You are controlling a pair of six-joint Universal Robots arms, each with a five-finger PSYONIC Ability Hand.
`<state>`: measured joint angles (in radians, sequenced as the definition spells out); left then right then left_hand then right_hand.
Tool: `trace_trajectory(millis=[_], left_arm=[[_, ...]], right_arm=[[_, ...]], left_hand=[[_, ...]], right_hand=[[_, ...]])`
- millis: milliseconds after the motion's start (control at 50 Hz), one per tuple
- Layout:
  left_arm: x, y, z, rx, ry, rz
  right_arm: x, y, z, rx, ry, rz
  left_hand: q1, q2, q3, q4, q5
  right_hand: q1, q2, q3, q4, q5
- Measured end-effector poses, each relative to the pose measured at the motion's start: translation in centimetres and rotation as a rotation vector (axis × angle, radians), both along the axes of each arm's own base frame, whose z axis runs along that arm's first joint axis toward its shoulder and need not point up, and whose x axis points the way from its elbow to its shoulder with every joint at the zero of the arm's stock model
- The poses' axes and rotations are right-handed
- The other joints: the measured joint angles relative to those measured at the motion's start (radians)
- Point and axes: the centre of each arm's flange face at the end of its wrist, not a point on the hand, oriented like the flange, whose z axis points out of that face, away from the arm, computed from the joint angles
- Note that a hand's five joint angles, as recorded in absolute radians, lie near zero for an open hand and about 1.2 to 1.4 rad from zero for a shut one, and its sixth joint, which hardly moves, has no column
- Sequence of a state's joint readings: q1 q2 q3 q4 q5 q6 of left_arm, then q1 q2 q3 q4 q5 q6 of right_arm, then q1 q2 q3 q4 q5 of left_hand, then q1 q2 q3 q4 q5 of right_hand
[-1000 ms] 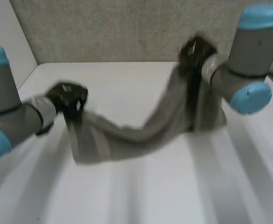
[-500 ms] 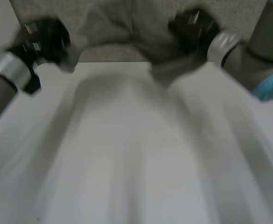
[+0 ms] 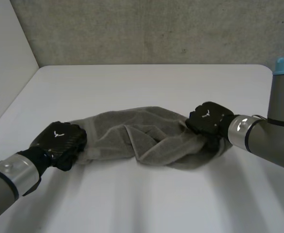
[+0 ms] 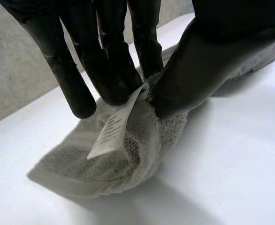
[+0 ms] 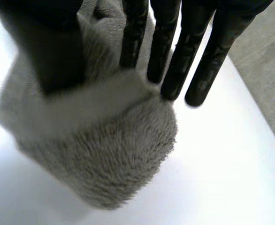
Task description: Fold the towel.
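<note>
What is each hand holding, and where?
Both pinch the crumpled grey terry towel: left hand by the end bearing the white label, right hand by the opposite end.

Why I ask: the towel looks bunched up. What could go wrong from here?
The towel lies twisted and bunched between the hands, so folding now may trap creases.
The left hand pinches its end only at the fingertips, by the label; it could slip out.
The right hand holds a thick wad, perhaps several layers rather than one corner.
</note>
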<state>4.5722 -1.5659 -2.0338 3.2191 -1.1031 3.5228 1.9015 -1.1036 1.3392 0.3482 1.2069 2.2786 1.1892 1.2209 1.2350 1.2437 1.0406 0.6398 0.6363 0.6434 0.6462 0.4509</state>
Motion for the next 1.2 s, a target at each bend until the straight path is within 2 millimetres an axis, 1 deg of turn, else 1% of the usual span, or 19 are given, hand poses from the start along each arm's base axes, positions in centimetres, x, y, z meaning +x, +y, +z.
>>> trace_trajectory(millis=[20,40,80,140,160,200,260,340,380,460,540,600,700,720,760,820,900,1080,1200], left_arm=[[0.0,0.1,0.2,-0.007,0.001,0.001],[0.1,0.4,0.5,-0.017,0.003,0.004],[0.3,0.7,1.1,-0.044,0.008,0.01],[0.6,0.9,2.0,-0.083,0.014,0.021],[0.7,0.8,2.3,-0.098,0.015,0.025],[0.9,0.5,2.9,-0.125,0.019,0.034],[1.1,-0.1,3.8,-0.158,0.024,0.047],[1.2,-1.6,5.4,-0.208,0.043,0.062],[1.1,-2.1,5.7,-0.212,0.053,0.062],[0.3,-3.3,5.5,-0.183,0.081,0.046],[-1.2,-4.9,4.1,-0.115,0.097,0.02],[-2.3,-5.9,2.5,-0.063,0.092,0.009],[-3.4,-6.9,-0.3,0.032,0.048,0.042],[-3.4,-6.9,-0.6,0.043,0.04,0.05],[-3.4,-6.7,-1.7,0.087,0.01,0.079],[-3.3,-6.1,-2.3,0.117,-0.011,0.096],[-3.2,-5.1,-2.4,0.134,-0.025,0.1],[-2.7,-1.9,-0.5,0.095,-0.016,0.092],[-1.9,-0.9,-0.8,0.103,-0.042,0.147]], right_arm=[[-0.1,0.2,0.0,0.004,0.005,0.002],[-0.4,0.7,-0.1,0.013,0.021,0.007],[-1.0,1.5,-0.4,0.027,0.065,0.023],[-2.0,2.1,-0.3,0.03,0.119,0.042],[-2.3,2.1,-0.1,0.022,0.129,0.045],[-2.7,2.0,0.6,0.003,0.127,0.04],[-2.9,1.5,1.9,-0.029,0.087,0.018],[-2.6,0.3,4.3,-0.058,-0.082,-0.058],[-2.5,0.1,5.0,-0.06,-0.141,-0.079],[-2.2,0.0,6.0,-0.066,-0.238,-0.109],[-1.9,-0.2,5.9,-0.089,-0.278,-0.118],[-1.6,-0.4,5.4,-0.106,-0.283,-0.12],[-0.4,-1.1,3.4,-0.096,-0.249,-0.129],[-0.2,-1.2,3.1,-0.094,-0.244,-0.13],[0.7,-1.6,1.7,-0.081,-0.218,-0.134],[1.5,-2.1,0.5,-0.069,-0.198,-0.136],[2.4,-2.9,-1.0,-0.055,-0.183,-0.135],[3.3,-4.7,-3.0,-0.05,-0.162,-0.168],[3.6,-5.1,-3.8,-0.055,-0.141,-0.201]], left_hand=[[-0.026,-0.039,-0.032,-0.035,-0.034],[-0.118,-0.149,-0.154,-0.161,-0.144],[-0.433,-0.46,-0.464,-0.481,-0.45],[-0.6,-0.617,-0.629,-0.639,-0.628],[-0.636,-0.648,-0.662,-0.67,-0.663],[-0.652,-0.666,-0.681,-0.69,-0.688],[-0.655,-0.671,-0.682,-0.693,-0.696],[-0.655,-0.672,-0.682,-0.693,-0.7],[-0.655,-0.672,-0.682,-0.693,-0.7],[-0.655,-0.672,-0.682,-0.693,-0.697],[-0.653,-0.672,-0.682,-0.693,-0.682],[-0.651,-0.67,-0.68,-0.69,-0.673],[-0.629,-0.669,-0.68,-0.69,-0.655],[-0.629,-0.669,-0.68,-0.69,-0.655],[-0.629,-0.669,-0.68,-0.69,-0.655],[-0.629,-0.669,-0.68,-0.69,-0.655],[-0.629,-0.669,-0.68,-0.69,-0.655],[-0.631,-0.669,-0.68,-0.69,-0.657],[-0.633,-0.671,-0.681,-0.692,-0.661]], right_hand=[[-0.038,-0.033,-0.036,-0.035,-0.036],[-0.079,-0.079,-0.087,-0.085,-0.085],[-0.122,-0.11,-0.126,-0.127,-0.131],[-0.184,-0.169,-0.183,-0.187,-0.193],[-0.261,-0.259,-0.271,-0.277,-0.274],[-0.362,-0.371,-0.384,-0.384,-0.388],[-0.396,-0.393,-0.409,-0.4,-0.391],[-0.402,-0.393,-0.409,-0.4,-0.391],[-0.403,-0.393,-0.409,-0.4,-0.391],[-0.403,-0.393,-0.409,-0.4,-0.391],[-0.403,-0.393,-0.41,-0.4,-0.391],[-0.403,-0.393,-0.41,-0.4,-0.391],[-0.403,-0.393,-0.412,-0.4,-0.39],[-0.403,-0.393,-0.412,-0.4,-0.391],[-0.402,-0.393,-0.412,-0.4,-0.39],[-0.401,-0.393,-0.41,-0.4,-0.389],[-0.397,-0.392,-0.409,-0.399,-0.388],[-0.287,-0.285,-0.284,-0.288,-0.257],[-0.207,-0.197,-0.195,-0.197,-0.169]])
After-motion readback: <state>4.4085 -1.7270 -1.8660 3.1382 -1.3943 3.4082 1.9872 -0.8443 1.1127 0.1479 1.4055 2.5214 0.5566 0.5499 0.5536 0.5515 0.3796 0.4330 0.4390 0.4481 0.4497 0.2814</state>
